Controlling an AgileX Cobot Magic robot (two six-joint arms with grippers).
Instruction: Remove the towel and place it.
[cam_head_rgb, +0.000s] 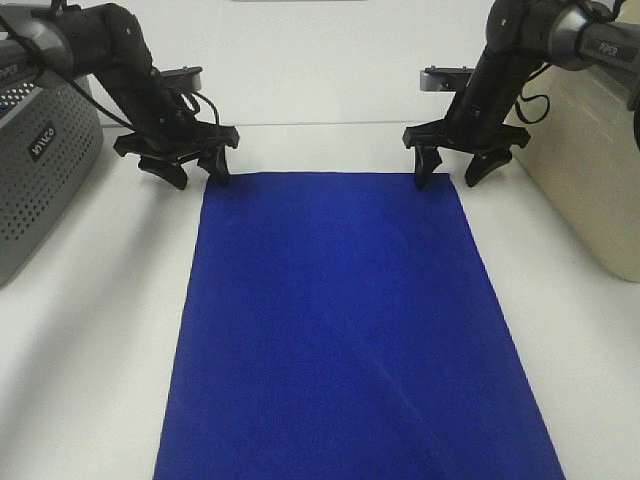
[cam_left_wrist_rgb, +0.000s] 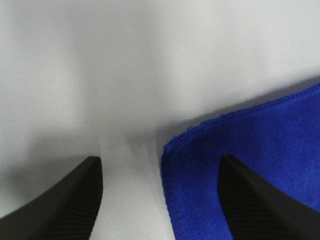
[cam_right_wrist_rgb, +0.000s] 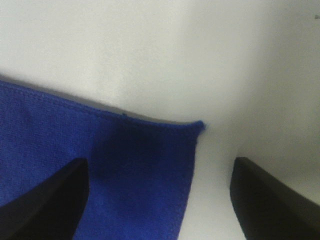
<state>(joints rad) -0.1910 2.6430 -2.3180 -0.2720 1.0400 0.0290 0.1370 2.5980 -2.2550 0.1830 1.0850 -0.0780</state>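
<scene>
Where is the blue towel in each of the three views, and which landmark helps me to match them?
Exterior high: the towel lies flat on the white table, in the middle, down to the picture's lower edge.
Left wrist: one far corner, partly below a finger of the open left gripper.
Right wrist: the other far corner, between the open right gripper's fingers.
Shared landmark: the towel's far hem.

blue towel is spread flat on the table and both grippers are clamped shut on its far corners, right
Not quite. The towel is spread flat on the table, but the left gripper and right gripper are open, not clamped shut. Each wrist view shows a towel corner lying loose between spread jaws.
</scene>
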